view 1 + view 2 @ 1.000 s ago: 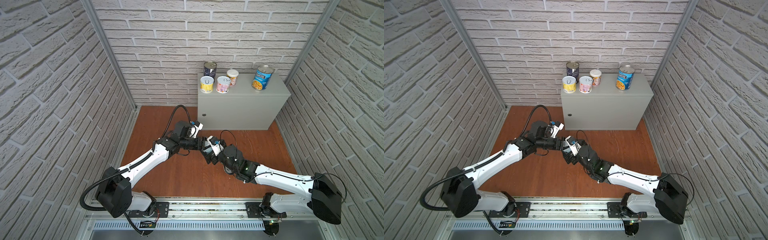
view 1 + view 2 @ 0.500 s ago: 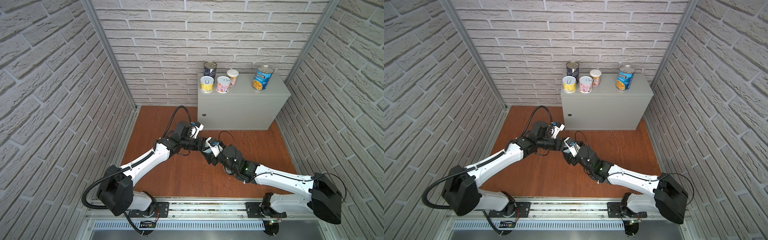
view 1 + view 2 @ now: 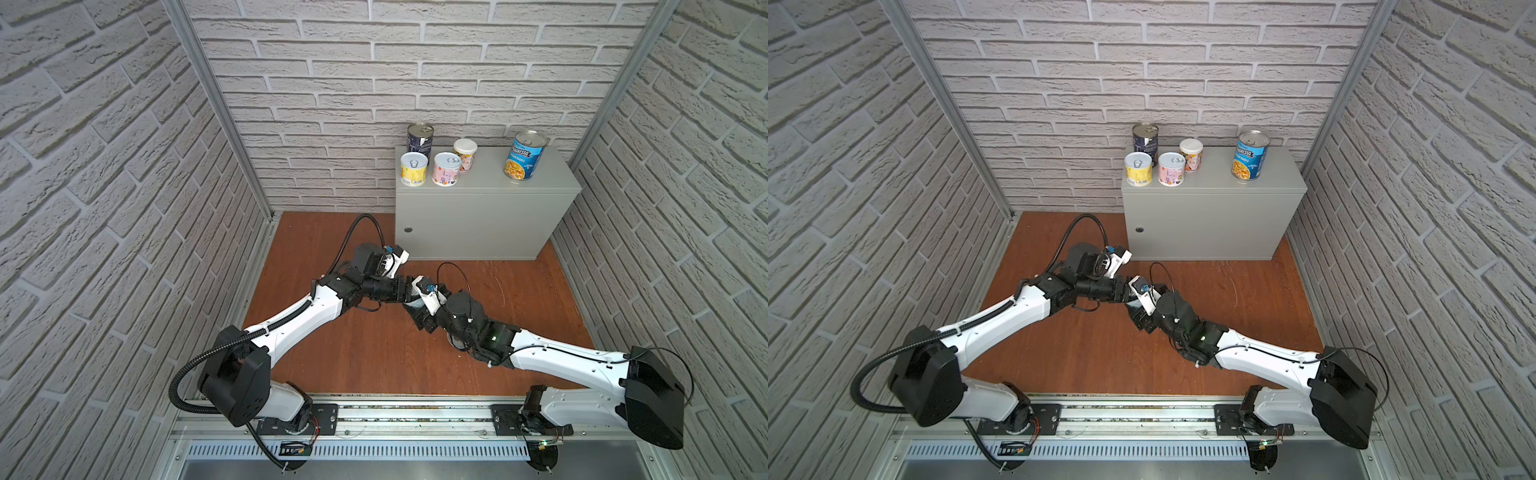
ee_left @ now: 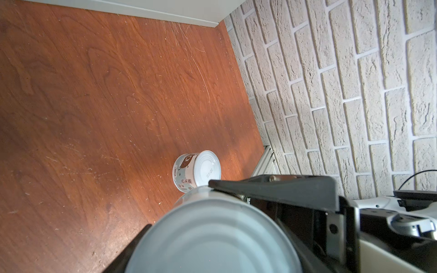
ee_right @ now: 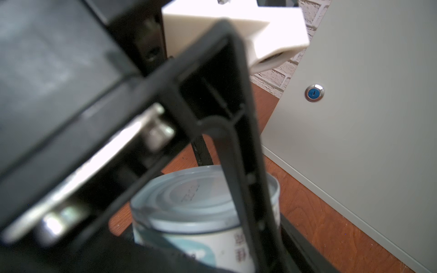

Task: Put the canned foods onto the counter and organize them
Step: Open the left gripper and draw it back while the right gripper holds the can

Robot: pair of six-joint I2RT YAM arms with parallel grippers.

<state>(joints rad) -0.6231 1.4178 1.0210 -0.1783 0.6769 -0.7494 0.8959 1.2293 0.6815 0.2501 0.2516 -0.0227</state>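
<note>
Above the wooden floor (image 3: 374, 353), midway between the arms, the left gripper (image 3: 407, 291) clamps a pale teal can (image 4: 212, 236). The right gripper (image 3: 417, 312) brackets the same can, but whether it grips cannot be told. Five cans (image 3: 446, 168) stand on the bench (image 3: 498, 195); another short can (image 4: 196, 169) rests on the floor.

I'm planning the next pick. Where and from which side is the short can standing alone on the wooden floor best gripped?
Grip the short can across its round side wall, coming straight down from above so the grip spans its width. It stands on end with a flat face up, and the floor seen around it looks bare, so likely nothing blocks that approach.
</note>
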